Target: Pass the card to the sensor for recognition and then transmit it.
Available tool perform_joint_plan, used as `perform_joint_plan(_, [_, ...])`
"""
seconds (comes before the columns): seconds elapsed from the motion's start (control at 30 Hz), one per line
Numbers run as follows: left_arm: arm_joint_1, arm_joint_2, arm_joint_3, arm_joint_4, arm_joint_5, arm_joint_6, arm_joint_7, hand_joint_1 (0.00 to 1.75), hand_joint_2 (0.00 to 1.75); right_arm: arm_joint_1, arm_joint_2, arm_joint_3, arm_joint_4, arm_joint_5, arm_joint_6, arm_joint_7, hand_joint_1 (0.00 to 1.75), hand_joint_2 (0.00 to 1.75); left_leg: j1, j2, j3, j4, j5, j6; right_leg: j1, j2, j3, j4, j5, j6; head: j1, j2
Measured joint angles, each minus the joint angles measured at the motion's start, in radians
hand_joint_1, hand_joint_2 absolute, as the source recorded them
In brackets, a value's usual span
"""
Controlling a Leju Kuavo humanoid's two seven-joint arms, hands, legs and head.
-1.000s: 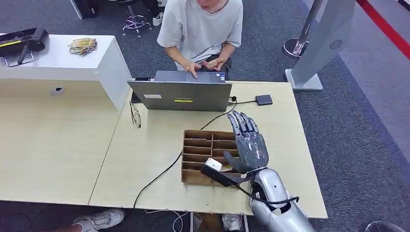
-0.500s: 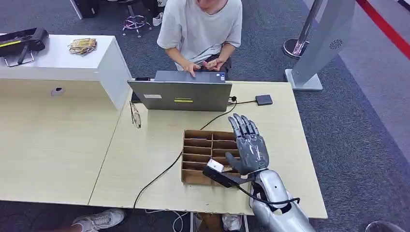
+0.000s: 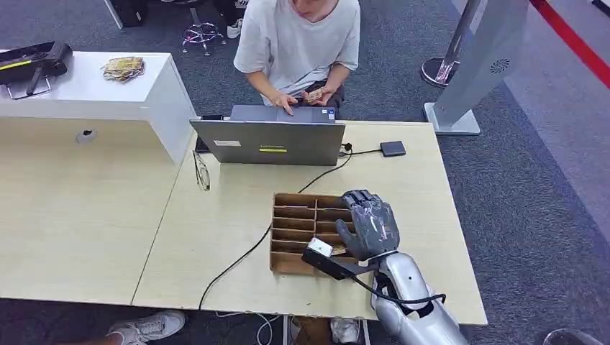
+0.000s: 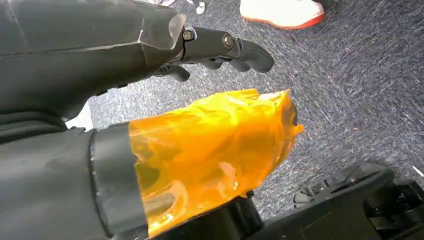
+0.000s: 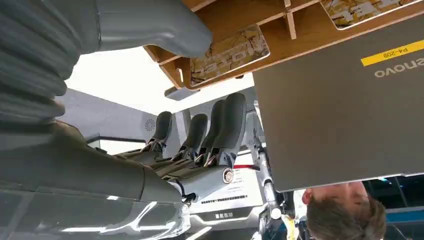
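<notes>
Fingers of the right hand (image 3: 370, 223) have bent forward since a second ago — then they stood straight up over the wooden slotted tray (image 3: 295, 233). They grasp nothing. A card (image 5: 229, 54) lies in a tray slot beside the thumb. Far across the table (image 3: 216, 223), a person (image 3: 298, 43) types at the laptop (image 3: 270, 141). The left hand (image 4: 220, 47) hangs over carpet, fingers curled, empty.

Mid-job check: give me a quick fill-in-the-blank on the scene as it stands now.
1. The right robot hand hovers over the wooden ____ tray.
2. A black cable runs across the table toward the ____.
3. The person sits behind the laptop holding a small ____.
4. A pair of ____ lies on the table left of the laptop.

Missing words: compartment; laptop; card; glasses
</notes>
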Motion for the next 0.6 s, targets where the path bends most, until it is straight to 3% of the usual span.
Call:
perform_joint_plan(0.13, [0.000,0.000,0.000,0.000,0.000,-0.001,0.000,0.00,0.00,0.000,0.000,0.000,0.006,-0.002,0.004,0.000,0.80,1.75,0.000,0.000,0.000,0.000,0.000,0.000,0.000,0.000,0.000,0.000,0.000,0.000,0.000,0.000])
perform_joint_plan(0.6, [0.000,0.000,0.000,0.000,-0.004,-0.005,0.000,0.00,0.00,-0.001,0.002,0.002,0.023,-0.002,0.008,0.000,0.61,1.75,0.000,0.000,0.000,0.000,0.000,0.000,0.000,0.000,0.000,0.000,0.000,0.000,0.000,0.000])
